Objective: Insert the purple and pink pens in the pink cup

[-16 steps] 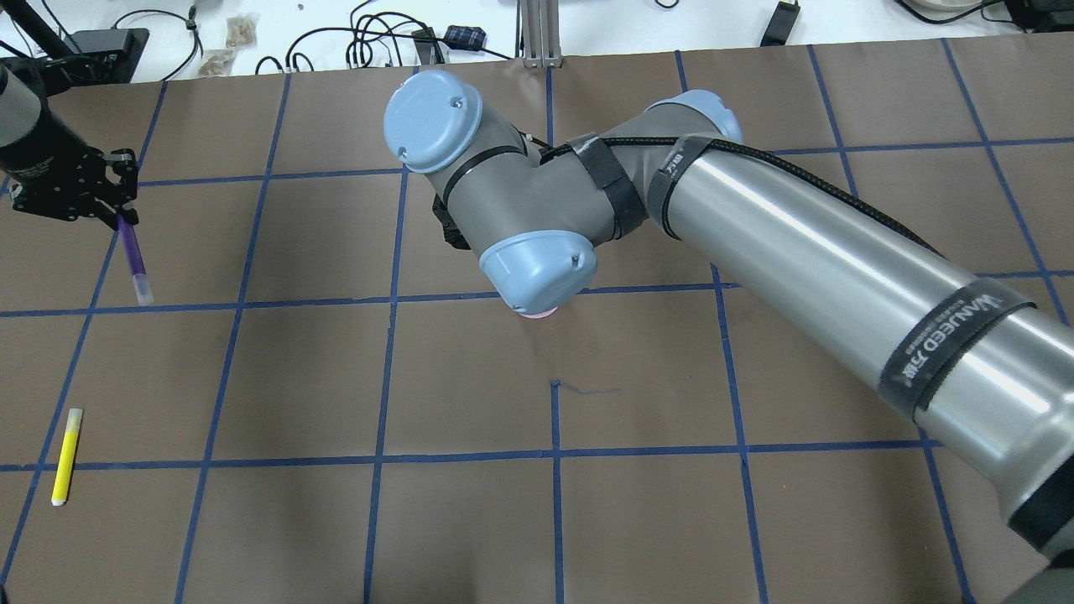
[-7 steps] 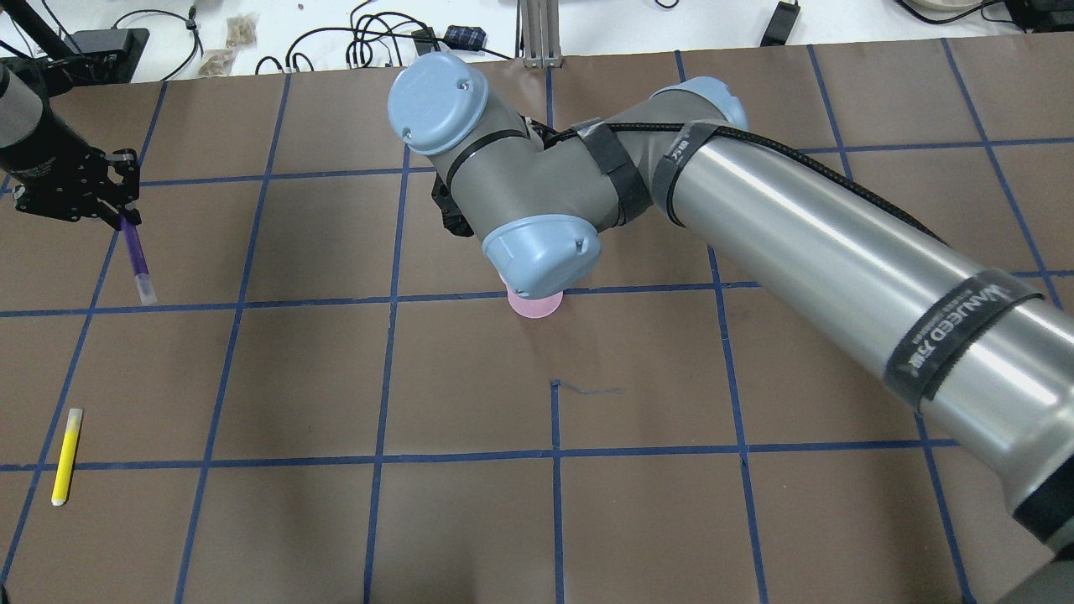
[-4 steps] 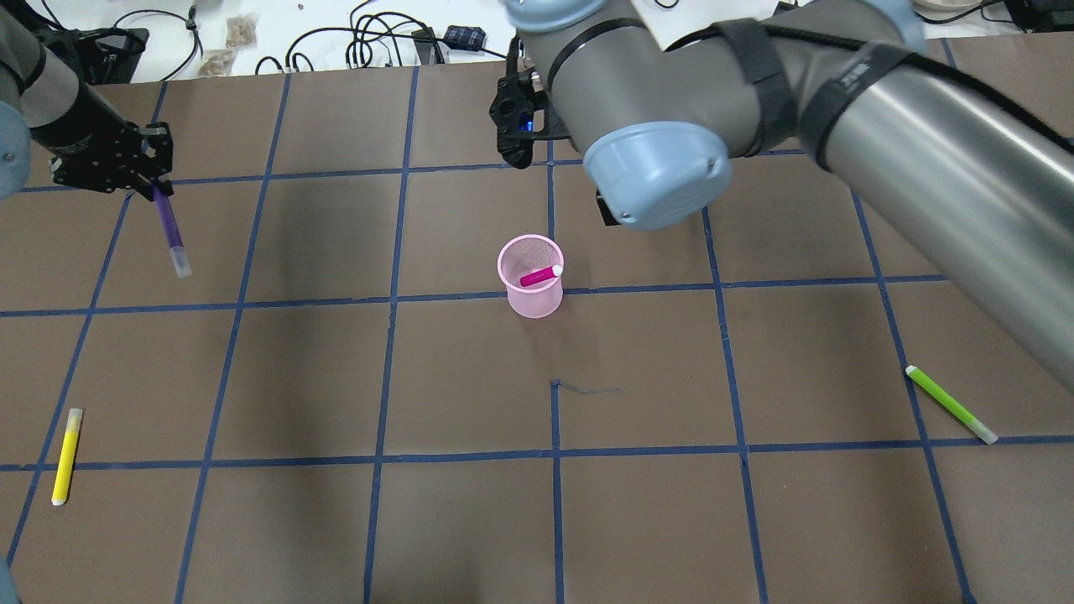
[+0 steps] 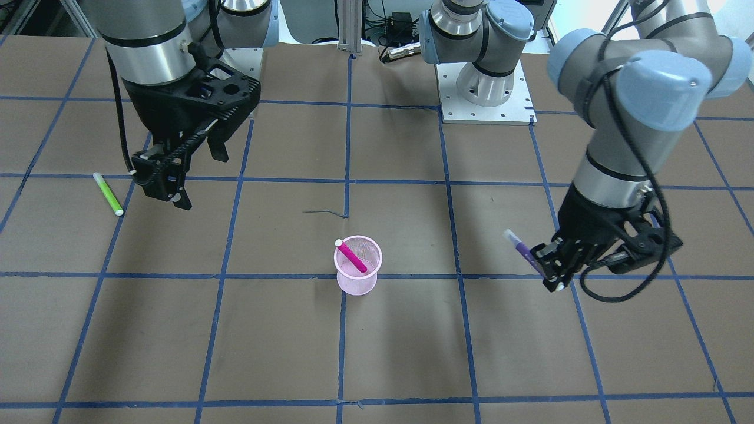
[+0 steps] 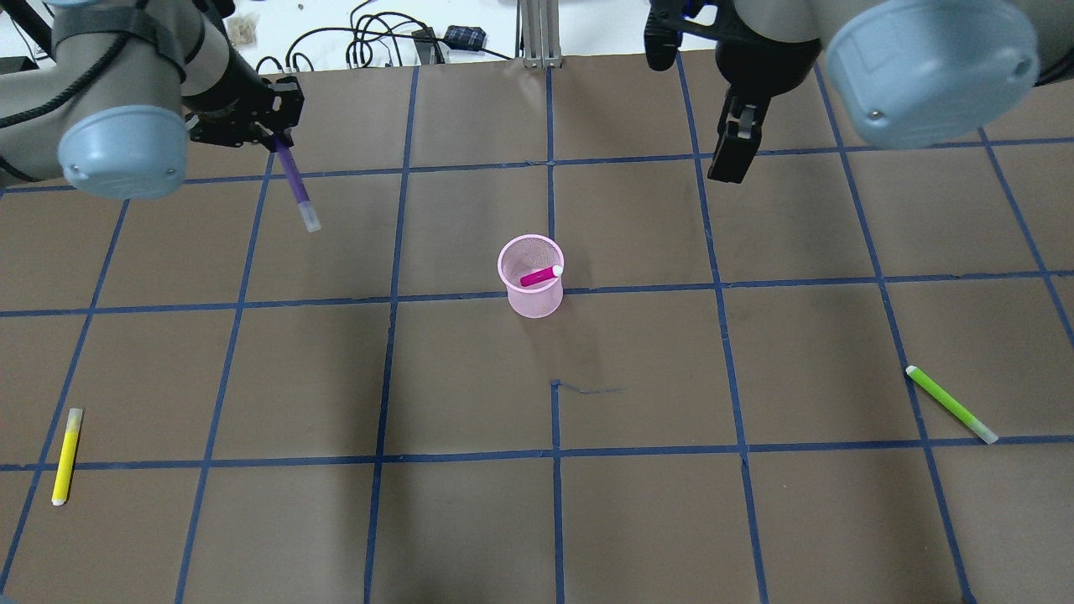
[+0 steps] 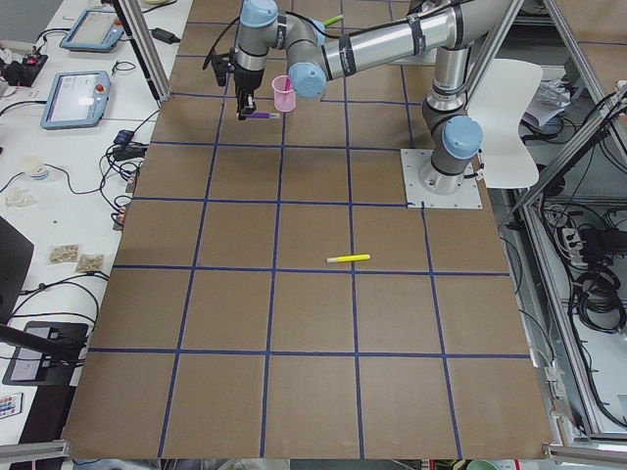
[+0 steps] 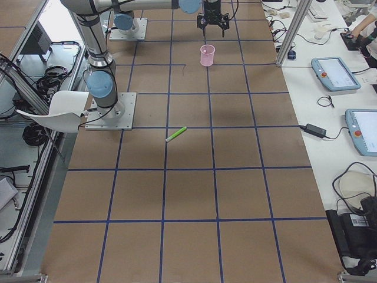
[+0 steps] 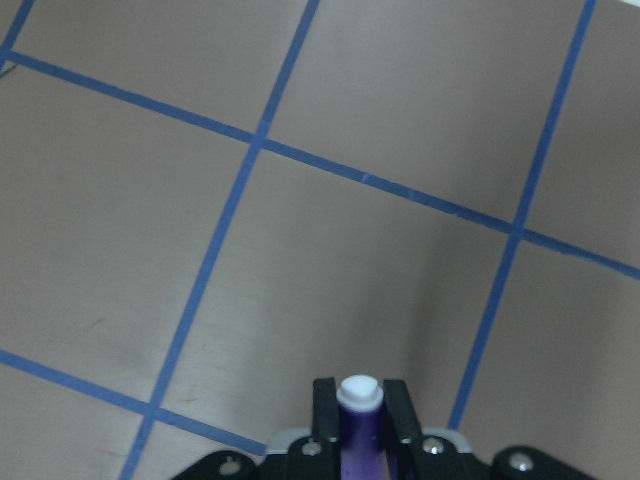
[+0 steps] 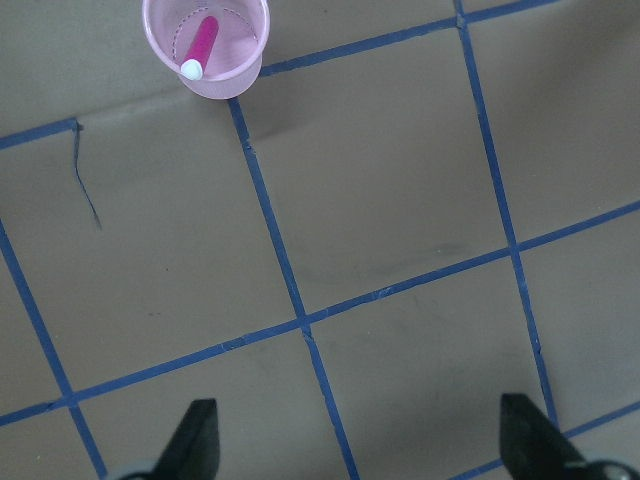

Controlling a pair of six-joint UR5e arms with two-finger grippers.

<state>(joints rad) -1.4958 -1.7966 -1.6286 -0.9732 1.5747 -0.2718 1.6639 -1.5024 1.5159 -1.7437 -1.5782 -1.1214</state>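
The pink mesh cup (image 5: 532,304) stands upright near the table's middle, and also shows in the front view (image 4: 357,284) and the right wrist view (image 9: 240,80). A pink pen (image 5: 541,275) leans inside it, white tip up. My left gripper (image 5: 281,147) is shut on the purple pen (image 5: 295,189), held above the table to the cup's far left. In the left wrist view the pen (image 8: 358,420) sits between the fingers. My right gripper (image 5: 690,117) is open and empty, raised beyond the cup to its right (image 4: 200,179).
A yellow pen (image 5: 66,455) lies at the near left. A green pen (image 5: 951,404) lies at the near right. The brown table cover has blue tape grid lines. Cables and small devices lie along the far edge.
My right arm has lifted away from over the cup toward the far right, open, leaving the pink pen in the cup. My left gripper has carried the purple pen rightward.
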